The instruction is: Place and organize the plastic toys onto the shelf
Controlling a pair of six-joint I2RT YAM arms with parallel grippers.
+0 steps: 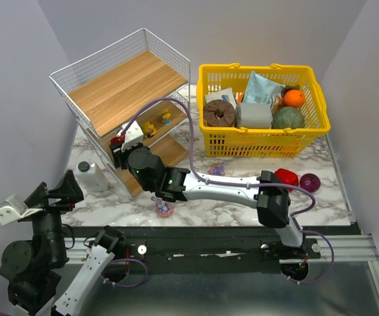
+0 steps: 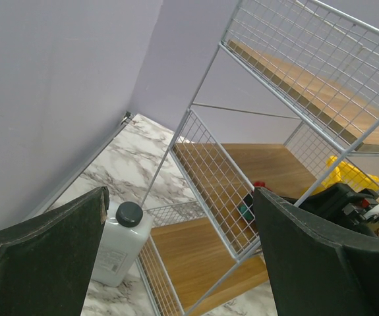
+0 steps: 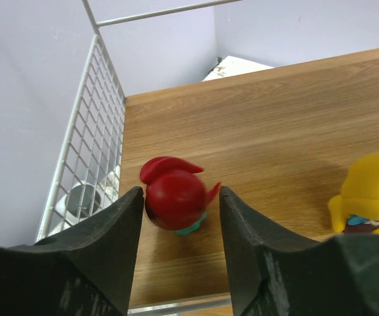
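The shelf (image 1: 123,82) stands at the back left. My right gripper (image 1: 120,149) reaches into its middle tier (image 3: 275,112). Its jaws (image 3: 180,194) are open on either side of a small red toy (image 3: 176,194) with a green base, which rests on the board by the left wire wall. Two yellow duck toys (image 1: 149,128) (image 1: 166,118) stand on the same tier; one shows in the right wrist view (image 3: 370,194). A purple toy (image 1: 163,208) and a pink one (image 1: 217,170) lie on the marble table. My left gripper (image 1: 56,188) is open and empty, left of the shelf (image 2: 229,171).
A white bottle (image 1: 91,176) with a black cap stands against the shelf's left foot, also in the left wrist view (image 2: 120,243). The yellow basket (image 1: 265,141) of groceries is at the back right. A red pepper (image 1: 286,177) and a purple ball (image 1: 310,182) lie in front of it.
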